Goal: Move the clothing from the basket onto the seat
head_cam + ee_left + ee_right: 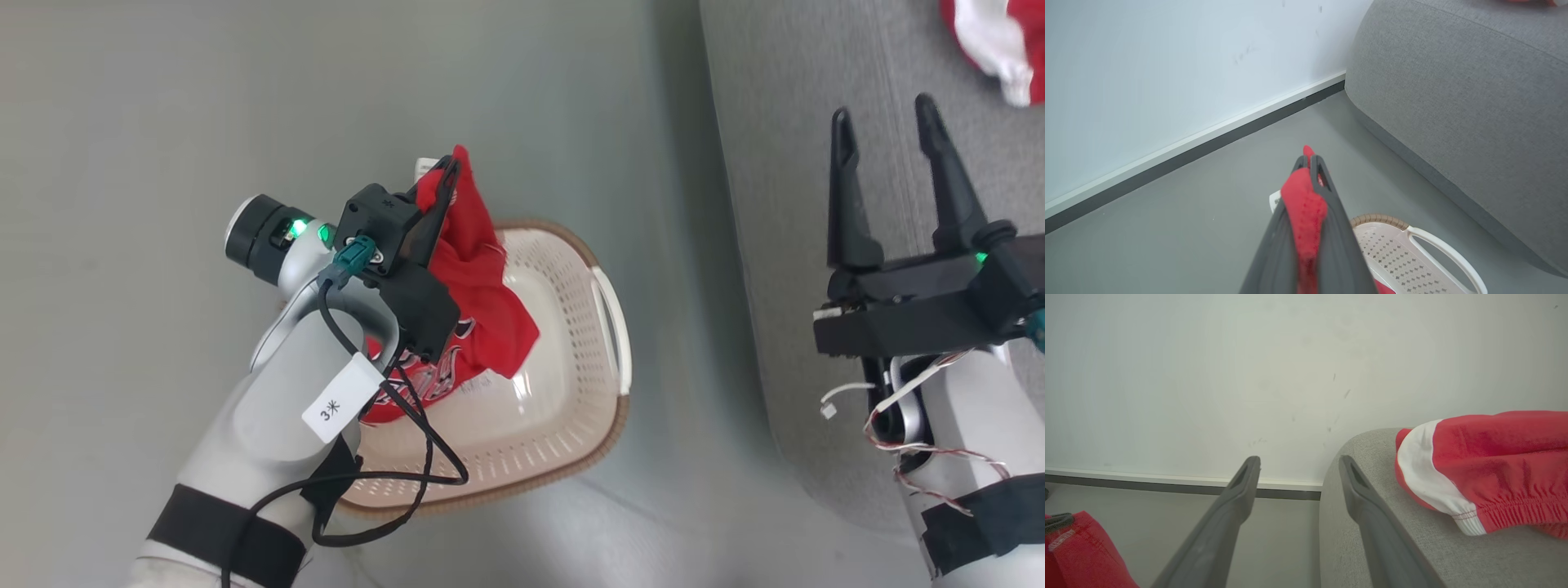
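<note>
**Jersey held over basket; shorts already on seat**

Head view. The left claw (445,175) is pressed together on a fold of the red jersey (482,278). The jersey hangs from the fingertips over the basket (571,469). Its lettered lower part passes behind the forearm, so I cannot confirm that it is clear of the basket. The basket stands on the floor (163,122) just beside the seat (784,245). Pinching one edge lets the cloth drape freely, which in my judgement suits a lift over the rim. The right claw (886,122) is spread wide above the seat's edge and carries nothing. The shorts (988,41) lie on the seat at the far right.

Left wrist view. Red cloth is wedged between the closed fingers up to their tips. The basket's rim and one handle sit below. The seat's rounded flank rises to the right, and the wall (1167,61) lies beyond.

Right wrist view. The fingers stand apart with nothing between them. The shorts rest on the seat's top with the white band towards the camera. A corner of the jersey shows at lower left.

Assessment. The second garment is in hand but not yet delivered. The carry to the seat will need enough height for the hanging hem to clear the rim, where it could snag.
</note>
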`<state>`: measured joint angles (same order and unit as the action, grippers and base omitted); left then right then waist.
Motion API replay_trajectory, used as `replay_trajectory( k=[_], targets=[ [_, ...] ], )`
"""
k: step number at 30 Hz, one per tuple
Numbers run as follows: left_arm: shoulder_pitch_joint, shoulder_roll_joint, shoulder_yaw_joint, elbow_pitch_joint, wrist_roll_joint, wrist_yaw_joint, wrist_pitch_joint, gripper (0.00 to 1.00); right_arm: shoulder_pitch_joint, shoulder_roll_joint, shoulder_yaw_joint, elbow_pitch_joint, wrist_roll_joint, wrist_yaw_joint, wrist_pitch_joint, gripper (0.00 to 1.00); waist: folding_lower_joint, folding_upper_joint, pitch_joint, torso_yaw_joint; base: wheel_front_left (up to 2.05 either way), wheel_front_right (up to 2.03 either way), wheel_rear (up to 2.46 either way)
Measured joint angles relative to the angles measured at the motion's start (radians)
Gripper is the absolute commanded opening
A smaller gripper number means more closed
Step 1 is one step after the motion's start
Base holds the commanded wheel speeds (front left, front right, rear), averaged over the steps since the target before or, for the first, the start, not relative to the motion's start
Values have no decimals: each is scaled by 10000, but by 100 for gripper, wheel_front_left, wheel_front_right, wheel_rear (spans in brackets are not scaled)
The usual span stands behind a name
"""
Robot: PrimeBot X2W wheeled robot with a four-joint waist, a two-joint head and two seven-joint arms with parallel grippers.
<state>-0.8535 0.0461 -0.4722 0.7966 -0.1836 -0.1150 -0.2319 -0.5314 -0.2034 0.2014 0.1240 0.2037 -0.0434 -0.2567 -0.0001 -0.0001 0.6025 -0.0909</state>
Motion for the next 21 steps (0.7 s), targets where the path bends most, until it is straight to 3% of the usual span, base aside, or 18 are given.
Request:
replay_trajectory(
  k=[10,21],
  targets=[
    [-9,-50,50,-756,-512,-10,-92,0,237,245,420,815,71,387,0,100,-1,0,-1665,580,0,0,0],
    [-97,-86,36,-1014,-932,-82,-107,0,526,366,911,1626,61,894,2,100,0,0,-3375,764,0,0,0]
  ],
)
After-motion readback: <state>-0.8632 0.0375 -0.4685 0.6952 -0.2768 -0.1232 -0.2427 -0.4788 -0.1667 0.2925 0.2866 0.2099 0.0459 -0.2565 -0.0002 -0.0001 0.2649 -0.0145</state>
